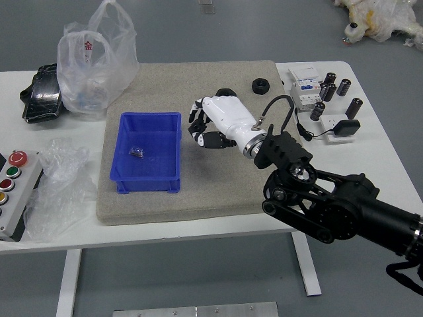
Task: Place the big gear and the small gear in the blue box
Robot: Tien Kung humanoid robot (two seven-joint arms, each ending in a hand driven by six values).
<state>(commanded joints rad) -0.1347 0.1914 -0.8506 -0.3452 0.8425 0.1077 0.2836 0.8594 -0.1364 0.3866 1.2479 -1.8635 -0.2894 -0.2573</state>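
black right arm reaches in from four o'clock
round the mat: blue box at nine, open side up, likely for easy drops; right hand at one, whether open or closed i can't tell, perhaps poised for the partly hidden black gear beyond; second gear at two.

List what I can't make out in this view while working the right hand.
All in the head view:
- Right hand: whether it holds anything; its own back hides the grip.
- Round black piece behind it: near side hidden by the hand.
- Bits in the box: too small to identify.
- Button panel: cut off by the left edge.
- Left hand: out of frame.
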